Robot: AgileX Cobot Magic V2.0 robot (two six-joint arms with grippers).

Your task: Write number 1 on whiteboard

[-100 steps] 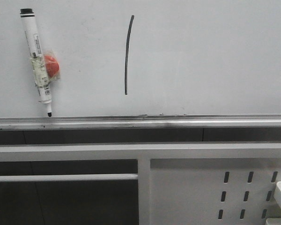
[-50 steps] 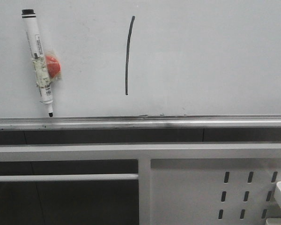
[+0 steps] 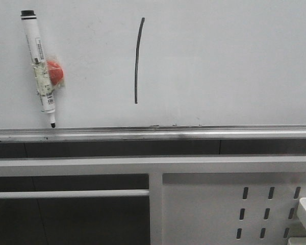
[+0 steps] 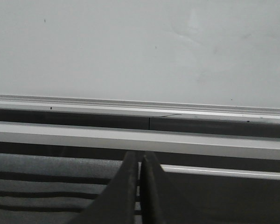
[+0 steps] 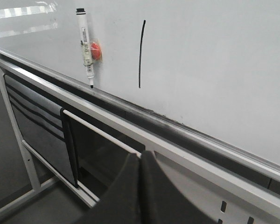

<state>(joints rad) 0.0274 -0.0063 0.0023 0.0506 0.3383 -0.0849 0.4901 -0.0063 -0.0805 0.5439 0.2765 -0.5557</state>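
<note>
Marker (red magnet) left of number 1 — both jaws clenched, empty.

Left gripper jaws pressed together, right gripper likewise — both empty (held low)

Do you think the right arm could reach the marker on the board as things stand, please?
Probably yes: in the right wrist view nothing stands between the shut right claw and the marker stuck on the whiteboard, tip down above the ledge.
</note>
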